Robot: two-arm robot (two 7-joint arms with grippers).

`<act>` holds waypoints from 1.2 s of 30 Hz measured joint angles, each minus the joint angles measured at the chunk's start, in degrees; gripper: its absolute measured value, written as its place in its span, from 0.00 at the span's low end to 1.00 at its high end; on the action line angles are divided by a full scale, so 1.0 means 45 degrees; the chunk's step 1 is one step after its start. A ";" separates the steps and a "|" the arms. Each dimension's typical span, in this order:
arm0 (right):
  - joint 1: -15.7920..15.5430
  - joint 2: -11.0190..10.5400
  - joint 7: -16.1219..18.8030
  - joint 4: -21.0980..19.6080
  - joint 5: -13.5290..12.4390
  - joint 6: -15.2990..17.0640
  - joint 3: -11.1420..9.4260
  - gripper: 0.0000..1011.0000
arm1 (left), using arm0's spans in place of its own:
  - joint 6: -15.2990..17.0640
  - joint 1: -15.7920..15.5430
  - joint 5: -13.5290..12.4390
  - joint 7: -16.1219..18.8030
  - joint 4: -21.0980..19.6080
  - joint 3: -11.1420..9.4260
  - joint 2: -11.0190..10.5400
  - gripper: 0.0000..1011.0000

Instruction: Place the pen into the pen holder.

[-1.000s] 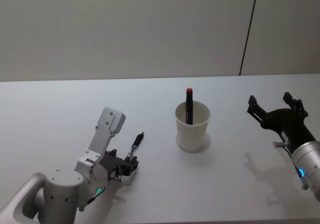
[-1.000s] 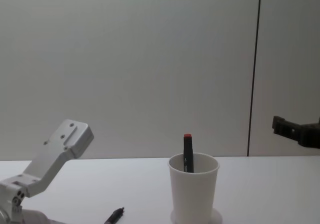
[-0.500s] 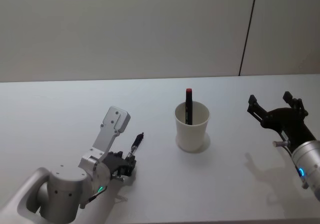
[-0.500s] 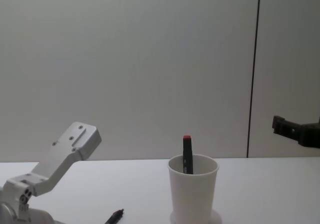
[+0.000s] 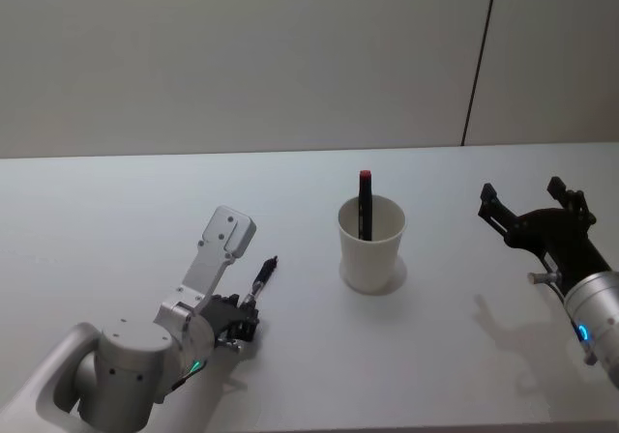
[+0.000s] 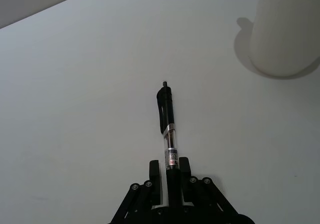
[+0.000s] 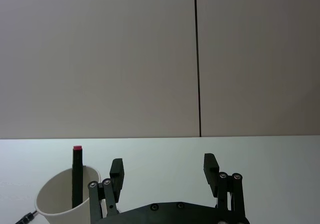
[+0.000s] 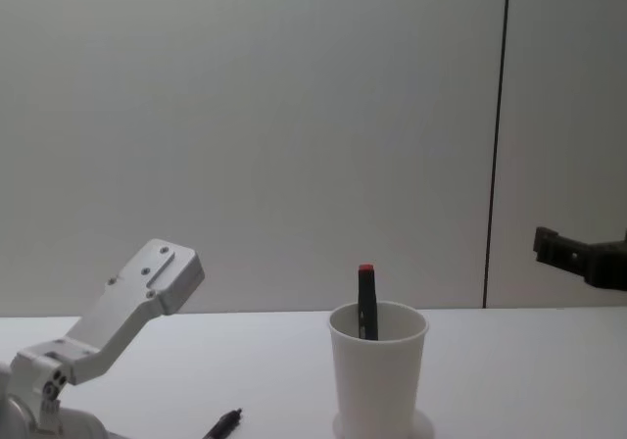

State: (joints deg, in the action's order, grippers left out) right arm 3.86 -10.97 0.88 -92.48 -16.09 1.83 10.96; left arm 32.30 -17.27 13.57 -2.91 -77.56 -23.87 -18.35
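Note:
A black click pen [image 5: 263, 276] lies on the white table, left of the pen holder [image 5: 371, 245], a white paper cup. My left gripper [image 5: 244, 319] is low on the table, closing on the pen's near end. In the left wrist view the fingers [image 6: 155, 170] flank the pen [image 6: 169, 129], which points away with the cup [image 6: 285, 29] farther off. A black marker with a red cap [image 5: 365, 204] stands in the cup. To the cup's right, my right gripper [image 5: 522, 198] hangs open above the table with nothing between its fingers.
The white table [image 5: 464, 356] runs back to a plain grey wall with a dark vertical seam [image 5: 481, 56]. Bare table lies between the pen and the cup, and around the right gripper.
My left arm's wrist link has shifted slightly right and forward over the pen's end. The pen, cup and right gripper have stayed in place.

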 joint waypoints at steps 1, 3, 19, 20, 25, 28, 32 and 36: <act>0.0000 0.0000 0.0000 0.0000 0.0000 0.0000 0.0000 0.99 | 0.0010 0.0011 -0.0023 0.0026 -0.0038 0.0000 0.0001 0.25; -0.0001 0.0000 0.0000 0.0000 0.0000 0.0000 0.0000 0.99 | 0.0031 0.0040 -0.0071 0.0086 -0.0127 0.0001 0.0000 0.21; 0.0000 0.0000 -0.0001 0.0000 0.0000 0.0000 0.0000 0.99 | 0.0034 0.0168 -0.0270 0.0271 -0.0753 0.0017 0.0027 0.13; 0.0000 0.0000 0.0000 0.0000 0.0000 0.0000 0.0000 0.99 | 0.0010 0.0182 -0.0273 0.0283 -0.0796 0.0022 0.0031 0.13; 0.0000 0.0000 0.0000 0.0000 0.0000 0.0000 0.0001 0.99 | -0.0188 0.0250 -0.0287 0.0373 -0.0942 0.0038 0.0035 0.13; 0.0000 0.0000 0.0000 0.0000 0.0000 0.0000 0.0001 0.99 | -0.0365 0.0301 -0.0306 0.0442 -0.1033 0.0046 0.0027 0.13; -0.0001 0.0000 0.0000 0.0000 0.0000 0.0000 0.0001 0.99 | -0.0796 0.0425 -0.0387 0.0598 -0.1246 0.0061 -0.0007 0.13; -0.0001 0.0000 0.0000 0.0000 0.0000 0.0000 0.0000 0.99 | -0.1256 0.0542 -0.0506 0.0731 -0.1475 0.0069 -0.0053 0.13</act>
State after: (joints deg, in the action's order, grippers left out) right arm 3.86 -10.97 0.88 -92.48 -16.09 1.83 10.96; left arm 26.65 -14.83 11.29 0.37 -84.20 -23.56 -18.59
